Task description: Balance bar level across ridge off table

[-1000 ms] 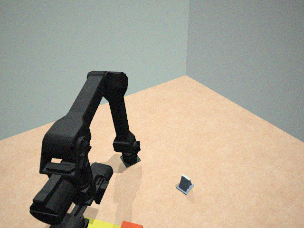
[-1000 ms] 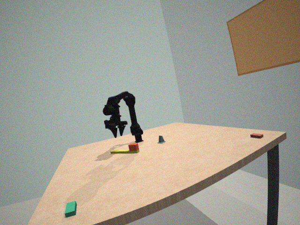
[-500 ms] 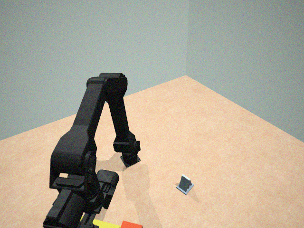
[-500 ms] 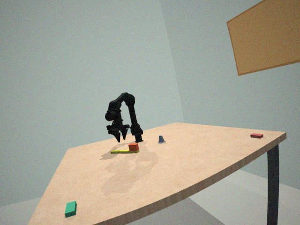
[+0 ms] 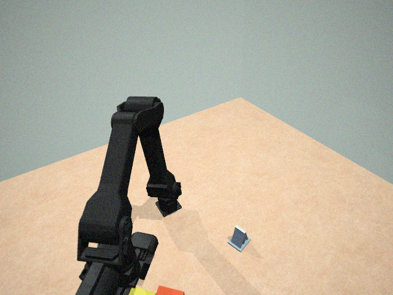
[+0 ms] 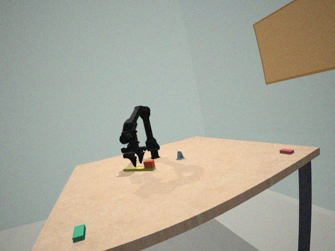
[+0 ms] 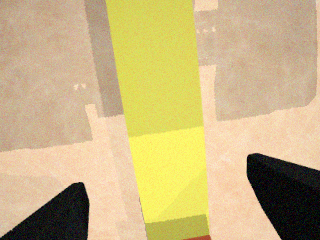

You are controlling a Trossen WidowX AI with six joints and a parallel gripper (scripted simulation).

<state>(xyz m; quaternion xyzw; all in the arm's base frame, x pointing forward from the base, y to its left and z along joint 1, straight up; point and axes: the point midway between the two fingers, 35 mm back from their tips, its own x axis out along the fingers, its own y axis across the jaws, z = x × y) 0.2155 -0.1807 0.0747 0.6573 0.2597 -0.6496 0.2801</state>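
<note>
Gripper (image 6: pixel 137 164) (image 7: pixel 167 179) above yellow bar (image 5: pixel 142 291) (image 6: pixel 137 169) (image 7: pixel 162 90), fingers apart, one to each side. Bar flat on table (image 5: pixel 253 177) (image 6: pixel 172 200) (image 7: pixel 265 145), red block (image 5: pixel 170 290) (image 6: pixel 148 164) (image 7: pixel 198 238) on one end, away from grey ridge (image 5: pixel 239 237) (image 6: pixel 179 155).

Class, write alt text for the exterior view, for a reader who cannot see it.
A black robot arm holds its open gripper just above a yellow bar with an orange block on one end. A small grey ridge stands apart on the wooden table.

We see a green block (image 6: pixel 78 232), a small red block (image 6: pixel 286 151) and an orange-brown panel (image 6: pixel 300 43) up high.
</note>
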